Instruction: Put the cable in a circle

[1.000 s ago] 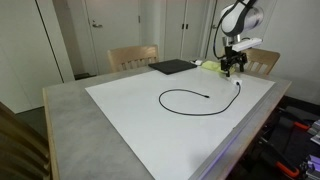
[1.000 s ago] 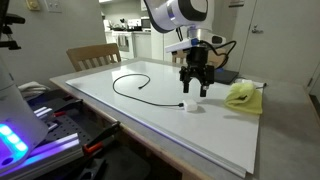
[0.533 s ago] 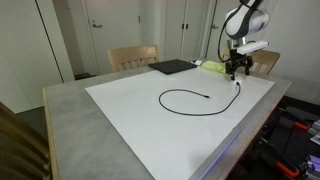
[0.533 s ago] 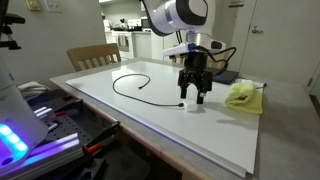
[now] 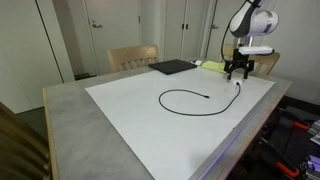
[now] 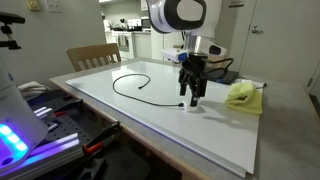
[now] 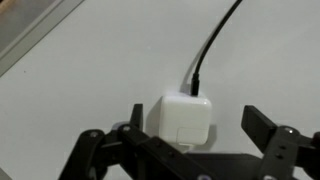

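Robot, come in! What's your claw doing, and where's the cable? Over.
Gripper open, over the white charger block. Cable lies in an open loop, ends apart. Yellow cloth nearby, off the cable.

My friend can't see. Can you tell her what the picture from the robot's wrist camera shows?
A small white charger block lies on a white table, seen between the two black fingers of the open gripper. A thin black cable plugs into it and runs off toward the top right.

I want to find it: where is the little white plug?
In the wrist view, the white plug sits at the cable's end, right under the open fingers.
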You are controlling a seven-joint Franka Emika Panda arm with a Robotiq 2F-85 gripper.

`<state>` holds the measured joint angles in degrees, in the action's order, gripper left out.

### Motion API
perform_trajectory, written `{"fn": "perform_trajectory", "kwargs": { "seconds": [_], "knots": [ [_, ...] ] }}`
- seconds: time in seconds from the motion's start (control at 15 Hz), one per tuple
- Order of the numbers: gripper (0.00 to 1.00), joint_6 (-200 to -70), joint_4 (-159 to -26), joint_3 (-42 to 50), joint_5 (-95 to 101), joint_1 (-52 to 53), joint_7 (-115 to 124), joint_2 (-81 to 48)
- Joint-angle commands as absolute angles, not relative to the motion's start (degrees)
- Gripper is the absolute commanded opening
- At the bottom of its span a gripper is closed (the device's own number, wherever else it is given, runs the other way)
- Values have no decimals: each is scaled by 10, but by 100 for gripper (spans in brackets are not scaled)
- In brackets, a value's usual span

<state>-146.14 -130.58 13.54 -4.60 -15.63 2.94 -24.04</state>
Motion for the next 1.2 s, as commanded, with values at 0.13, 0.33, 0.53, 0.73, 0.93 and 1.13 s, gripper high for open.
{"fn": "perform_trajectory", "kwargs": {
  "seconds": [0.13,0.33,0.53,0.73,0.93,1.13],
  "knots": [
    [100,-1507,-1336,97,-115,-191,-49,-224],
    [100,-1521,-1339,94,-114,-188,-63,-227],
    [100,-1539,-1343,100,-93,-178,-62,-230],
    [100,-1545,-1349,112,-71,-177,-59,-230],
    [100,-1553,-1357,121,-60,-181,-59,-232],
    [74,-1558,-1361,124,-59,-185,-60,-236]
  ]
}}
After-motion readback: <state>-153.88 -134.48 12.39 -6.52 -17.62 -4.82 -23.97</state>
